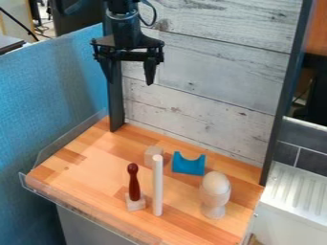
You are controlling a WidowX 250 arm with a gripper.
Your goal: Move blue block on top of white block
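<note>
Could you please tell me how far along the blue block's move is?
Nothing looks done yet: the notched blue block sits on the wooden tabletop. Nothing is in hand; the gripper hangs above with its fingers apart. Left: grasping, lifting and placing it on the white block, probably the pale cube behind the upright cylinder.

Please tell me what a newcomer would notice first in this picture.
Probably the blue block, a vivid piece with a curved notch in its top, towards the back of the wooden table. The eye may then go to the black gripper, hanging open at the upper left of the view, and to the egg-shaped piece near the table's right edge.
</note>
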